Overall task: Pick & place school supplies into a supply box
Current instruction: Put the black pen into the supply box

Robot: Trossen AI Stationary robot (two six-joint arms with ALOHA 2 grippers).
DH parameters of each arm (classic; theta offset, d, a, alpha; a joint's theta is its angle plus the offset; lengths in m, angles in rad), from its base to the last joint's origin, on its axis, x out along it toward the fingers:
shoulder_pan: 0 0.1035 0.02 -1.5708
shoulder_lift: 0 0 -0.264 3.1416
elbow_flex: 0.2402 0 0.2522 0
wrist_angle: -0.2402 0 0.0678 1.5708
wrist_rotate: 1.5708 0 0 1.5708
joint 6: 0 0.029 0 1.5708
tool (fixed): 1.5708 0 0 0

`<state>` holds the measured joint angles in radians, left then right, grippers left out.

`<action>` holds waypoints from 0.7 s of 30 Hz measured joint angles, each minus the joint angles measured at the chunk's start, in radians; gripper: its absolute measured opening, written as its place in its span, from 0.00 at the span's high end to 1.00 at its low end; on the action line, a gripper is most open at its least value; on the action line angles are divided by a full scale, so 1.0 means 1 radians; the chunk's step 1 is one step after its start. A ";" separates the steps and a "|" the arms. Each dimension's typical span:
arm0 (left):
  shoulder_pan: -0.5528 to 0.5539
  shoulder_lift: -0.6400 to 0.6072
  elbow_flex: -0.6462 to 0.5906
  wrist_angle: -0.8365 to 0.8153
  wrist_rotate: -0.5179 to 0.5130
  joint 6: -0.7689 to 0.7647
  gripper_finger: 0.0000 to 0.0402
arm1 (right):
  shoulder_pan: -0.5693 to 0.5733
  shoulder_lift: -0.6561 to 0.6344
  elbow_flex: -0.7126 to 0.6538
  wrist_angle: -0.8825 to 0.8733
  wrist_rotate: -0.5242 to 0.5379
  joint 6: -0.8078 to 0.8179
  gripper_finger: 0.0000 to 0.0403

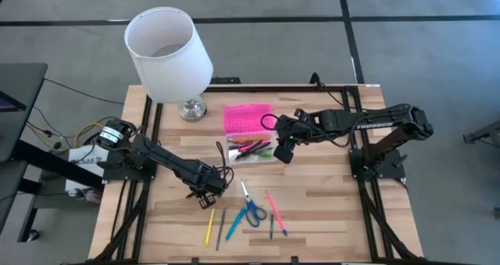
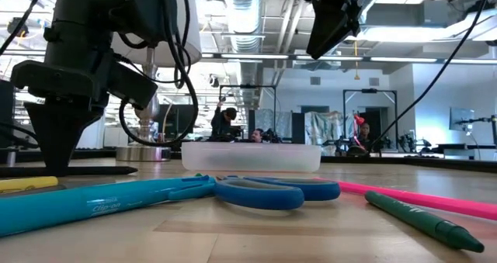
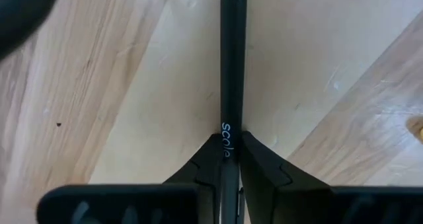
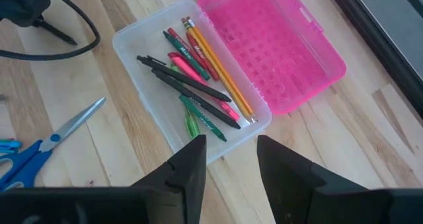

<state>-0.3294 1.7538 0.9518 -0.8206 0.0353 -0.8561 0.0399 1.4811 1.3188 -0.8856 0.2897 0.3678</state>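
Note:
My left gripper (image 1: pixel 205 190) stands at the table's left middle, pointing down and shut on a dark pen (image 3: pixel 232 65). In the low view (image 2: pixel 54 164) its tips are at the tabletop. The clear supply box (image 1: pixel 250 149) holds several pens and pencils (image 4: pixel 198 85), and its pink lid (image 1: pixel 248 118) lies open behind it. My right gripper (image 4: pixel 231 161) is open and empty above the box's right end (image 1: pixel 283 152). Blue-handled scissors (image 1: pixel 251 209), a yellow pencil (image 1: pixel 209 227), a blue pen (image 1: pixel 234 224) and a pink pen (image 1: pixel 273 209) lie flat near the front edge. My left gripper pinches the dark pen's shaft (image 3: pixel 228 141) between its two fingers, at the white lettering. The fingers (image 3: pixel 264 164) come from above, pointing down, and lie across the pen. The pen lies level at the tabletop (image 2: pixel 93 170); whether it is lifted clear, I cannot tell.
A big white lampshade (image 1: pixel 168 50) on a metal base (image 1: pixel 191 109) stands at the far left of the table. A green pen (image 2: pixel 423 220) lies at the front right. Black frame rails run along both table sides. People show in the room beyond.

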 joint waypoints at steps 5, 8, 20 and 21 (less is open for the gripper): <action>0.000 0.007 0.052 -0.052 -0.009 0.057 0.94 | 0.000 0.000 0.000 0.000 0.000 0.009 0.69; 0.006 0.007 0.082 -0.061 -0.013 0.089 0.93 | 0.000 0.000 0.000 -0.001 0.000 0.025 0.69; 0.101 0.002 0.255 -0.163 0.003 0.252 0.94 | 0.077 0.000 0.000 -0.031 0.037 0.030 0.69; 0.118 0.002 0.273 -0.163 -0.002 0.273 0.94 | 0.087 0.000 0.000 -0.037 0.046 0.037 0.69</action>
<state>-0.2109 1.7554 1.2253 -0.9836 0.0334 -0.5829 0.1273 1.4811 1.3189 -0.9227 0.3355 0.4044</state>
